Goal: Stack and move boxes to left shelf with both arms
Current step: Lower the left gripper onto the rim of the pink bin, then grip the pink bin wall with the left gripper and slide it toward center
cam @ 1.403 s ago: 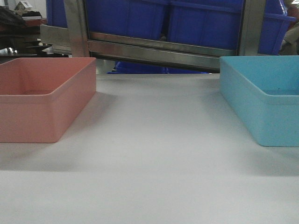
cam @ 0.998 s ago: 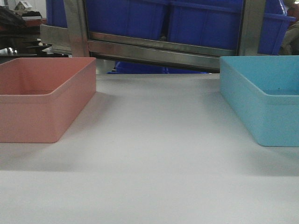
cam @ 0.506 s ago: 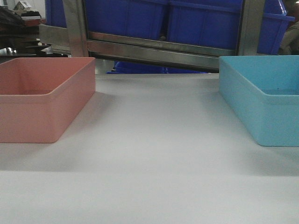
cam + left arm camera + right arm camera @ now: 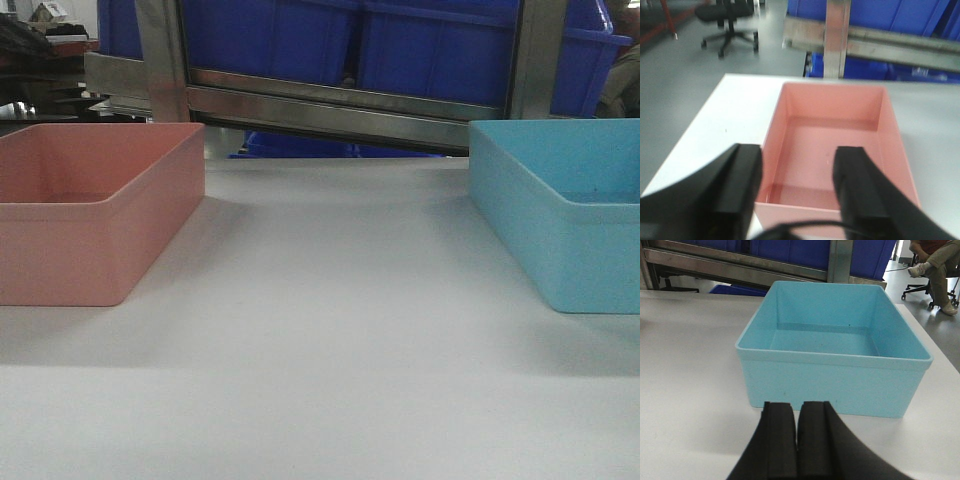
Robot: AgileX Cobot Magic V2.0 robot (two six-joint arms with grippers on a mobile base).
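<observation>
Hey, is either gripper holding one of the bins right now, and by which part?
Nothing is held. The left gripper is open at the pink bin's near end; the right gripper is shut empty, short of the blue bin.

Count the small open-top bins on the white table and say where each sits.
2. The pink bin sits at the table's left, the light blue bin at its right, well apart. Others may lie out of view.

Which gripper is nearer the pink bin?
Left. The left gripper hangs open at the pink bin's near wall. The right gripper is shut just short of the blue bin, which stands apart from the pink one.
</observation>
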